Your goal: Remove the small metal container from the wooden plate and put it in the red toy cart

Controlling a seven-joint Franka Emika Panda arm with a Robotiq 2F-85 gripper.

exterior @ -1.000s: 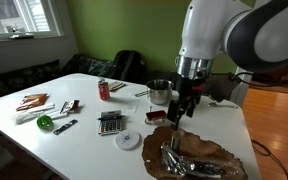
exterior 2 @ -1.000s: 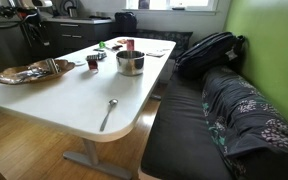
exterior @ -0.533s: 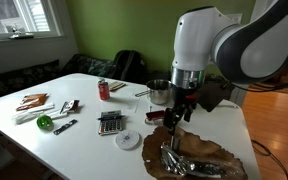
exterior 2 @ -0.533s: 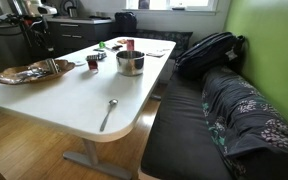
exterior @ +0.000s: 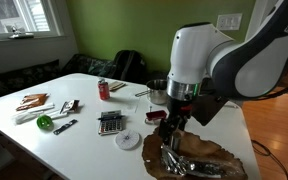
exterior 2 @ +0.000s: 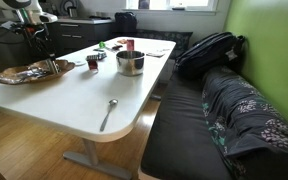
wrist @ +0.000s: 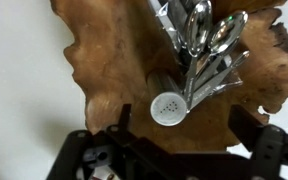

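Note:
The small metal container (wrist: pixel 167 106) is a steel shaker with a perforated lid. It stands on the wooden plate (wrist: pixel 104 60) next to several metal spoons (wrist: pixel 206 40). My gripper (wrist: pixel 184 122) is open just above the plate, and the shaker sits between its fingers, closer to one of them. In an exterior view my gripper (exterior: pixel 172 138) hangs low over the wooden plate (exterior: pixel 212 158). The red toy cart (exterior: pixel 156 117) sits on the table beside the plate and also shows in an exterior view (exterior 2: pixel 92 62).
A steel pot (exterior: pixel 160 91) stands behind the cart and shows again (exterior 2: pixel 130 62). A red can (exterior: pixel 103 89), a calculator (exterior: pixel 110 122), a white disc (exterior: pixel 129 140) and small tools lie further along the table. A loose spoon (exterior 2: pixel 108 112) lies near the table end.
The arm has come down toward the wooden plate, bringing the open gripper around the shaker. Nothing on the table has moved.

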